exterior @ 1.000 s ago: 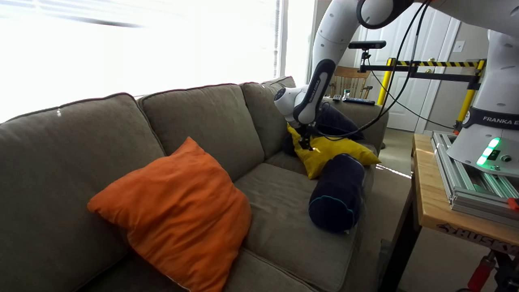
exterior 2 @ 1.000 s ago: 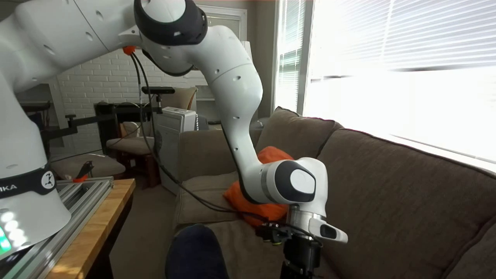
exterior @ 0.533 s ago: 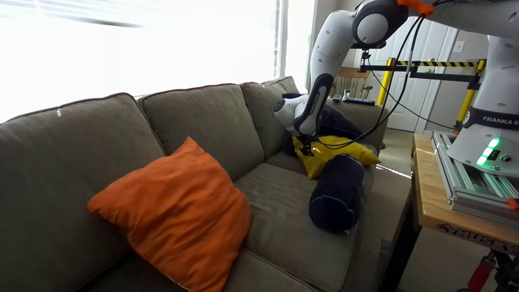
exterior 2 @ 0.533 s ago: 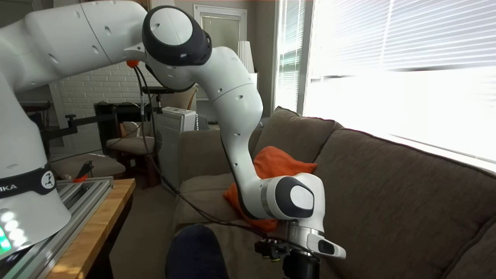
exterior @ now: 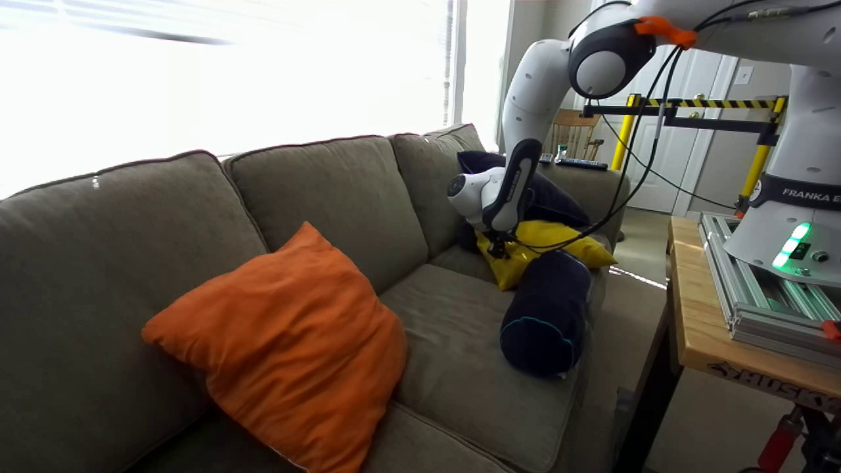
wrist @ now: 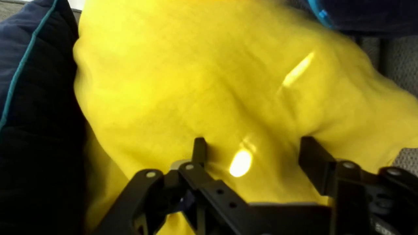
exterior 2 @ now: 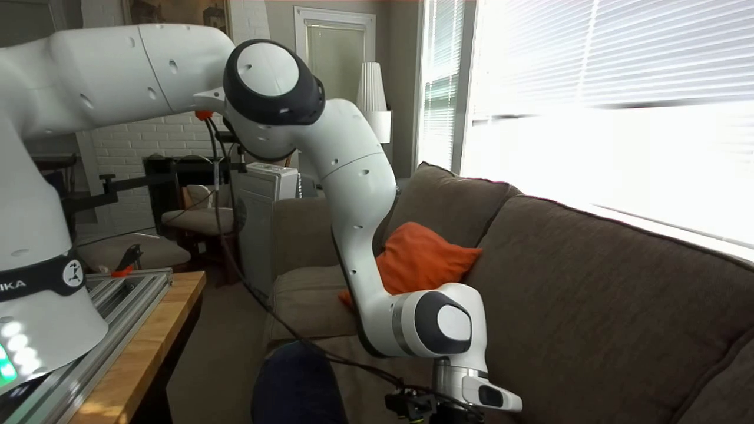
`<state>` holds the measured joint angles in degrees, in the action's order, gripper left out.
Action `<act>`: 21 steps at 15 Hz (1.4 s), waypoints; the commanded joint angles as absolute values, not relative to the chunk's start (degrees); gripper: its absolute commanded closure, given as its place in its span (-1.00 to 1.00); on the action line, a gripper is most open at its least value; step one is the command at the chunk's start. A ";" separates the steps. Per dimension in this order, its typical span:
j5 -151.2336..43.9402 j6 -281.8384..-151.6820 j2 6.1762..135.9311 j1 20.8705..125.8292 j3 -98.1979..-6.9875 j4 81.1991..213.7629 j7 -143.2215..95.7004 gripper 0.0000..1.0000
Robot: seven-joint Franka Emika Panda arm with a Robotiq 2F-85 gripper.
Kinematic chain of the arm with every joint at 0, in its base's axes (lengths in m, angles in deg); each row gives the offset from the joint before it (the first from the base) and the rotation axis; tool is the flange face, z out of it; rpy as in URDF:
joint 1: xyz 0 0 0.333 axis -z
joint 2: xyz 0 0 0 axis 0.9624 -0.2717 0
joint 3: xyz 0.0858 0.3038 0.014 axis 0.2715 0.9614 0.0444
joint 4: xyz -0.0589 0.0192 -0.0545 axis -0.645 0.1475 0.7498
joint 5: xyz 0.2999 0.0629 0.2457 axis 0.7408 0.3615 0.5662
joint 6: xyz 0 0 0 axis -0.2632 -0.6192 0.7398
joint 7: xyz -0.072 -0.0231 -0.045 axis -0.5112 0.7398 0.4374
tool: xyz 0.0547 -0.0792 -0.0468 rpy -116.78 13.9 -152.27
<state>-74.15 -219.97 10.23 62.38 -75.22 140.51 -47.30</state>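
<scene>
Yellow pillow (exterior: 550, 232) lies on the sofa (exterior: 453, 315). In an exterior view the arm (exterior: 532, 92) comes down onto it; jaws too dark there to read. Bolster (exterior: 546, 318) just beside it, toward the seat's front edge. Risk: a sideways drag on the pillow could nudge the bolster and roll it off. Count: one yellow pillow, one bolster, one orange pillow (exterior: 302, 341) well apart from it, at least one navy pillow (exterior: 558, 200) behind it, two remotes (exterior: 581, 164) on the armrest (exterior: 601, 184) beyond it.

In an exterior view the yellow pillow and the jaws' tips are out of frame. Cables (exterior 2: 216, 176) hang slack toward the wrist; a fast wrist turn might snag them on whatever sits around the yellow pillow. Count: one arm, one bolster, one orange pillow.

Wrist view: jaws spread apart over the yellow pillow, nothing clearly pinched; contact can't be told. Risk: cloth looks smooth and plump, so with too little fold between the fingertips (wrist: 310, 156) it'd likely slip. Pressing too deep would squash it into the seat. Count: two fingertips, one yellow pillow, one navy pillow beside it, one teal-edged navy end past it, probably the bolster.
</scene>
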 commanded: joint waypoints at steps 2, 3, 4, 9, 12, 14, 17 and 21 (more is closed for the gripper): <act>-74.01 -222.29 7.77 62.19 -75.87 137.52 -49.01 0.24; -73.67 -222.44 8.11 62.47 -75.67 137.52 -48.85 0.39; -73.47 -222.57 8.28 62.65 -75.54 137.45 -48.73 0.51; -69.67 -223.38 10.84 65.67 -72.55 137.72 -47.14 1.00; -67.46 -225.23 13.47 66.88 -71.11 138.69 -46.74 0.98; -66.55 -226.97 15.85 67.06 -70.64 139.58 -46.64 0.98; -66.03 -229.35 20.02 66.35 -70.70 141.11 -46.83 0.98; -66.61 -230.81 25.44 65.30 -70.81 142.52 -46.59 0.98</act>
